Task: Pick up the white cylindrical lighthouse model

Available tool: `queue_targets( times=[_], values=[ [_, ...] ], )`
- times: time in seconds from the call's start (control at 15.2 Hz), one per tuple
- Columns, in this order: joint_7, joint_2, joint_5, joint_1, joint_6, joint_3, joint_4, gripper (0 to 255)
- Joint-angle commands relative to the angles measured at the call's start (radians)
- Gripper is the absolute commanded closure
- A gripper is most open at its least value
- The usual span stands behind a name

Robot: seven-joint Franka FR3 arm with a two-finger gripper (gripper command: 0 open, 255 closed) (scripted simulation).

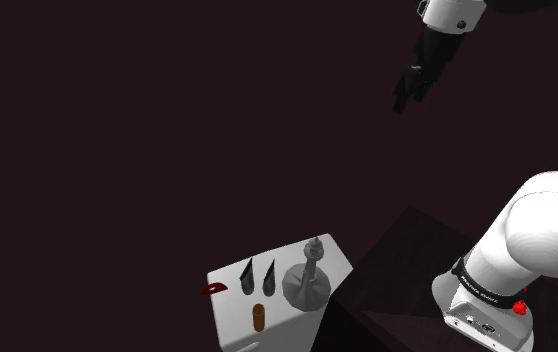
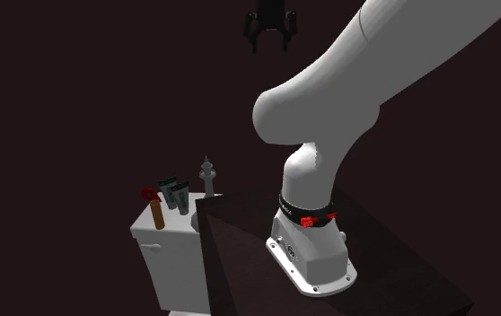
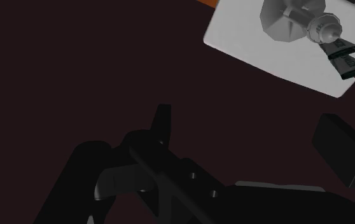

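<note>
Setting: indoors, prob. domestic; exact room type can't be confirmed. Surroundings uniformly dark maroon, no walls or fittings distinguishable. Only furniture: small white cabinet (image 1: 232,305) w/ what looks like a handle (image 2: 154,245) on its front. Top carries household-type oddments: grey lighthouse model (image 1: 309,275), two dark wedge-shaped items (image 1: 268,279), brown cylinder (image 1: 258,318), red object (image 1: 213,288). Dark stand (image 1: 407,260) sits just beside the cabinet.

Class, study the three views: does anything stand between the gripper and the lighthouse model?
Nothing visible does. The open gripper hangs high up, well apart from the grey lighthouse model, which stands upright on a white cabinet. Two dark objects and a brown cylinder sit beside it, not over it.
</note>
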Motion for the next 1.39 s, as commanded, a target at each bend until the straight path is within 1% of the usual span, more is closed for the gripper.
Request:
queue_targets(
  times=[0.0,0.4,0.73,0.99,1.32],
  values=[
    [0.0,0.0,0.0,0.0,0.0,0.0,0.0,0],
    [0.137,-0.022,0.036,0.022,0.146,0.112,-0.176,0],
    [0.258,0.012,0.07,0.048,0.282,0.215,-0.288,0],
    [0.363,0.08,0.094,0.065,0.403,0.305,-0.351,0],
    [0.51,0.222,0.103,0.066,0.569,0.431,-0.393,0]
  ],
)
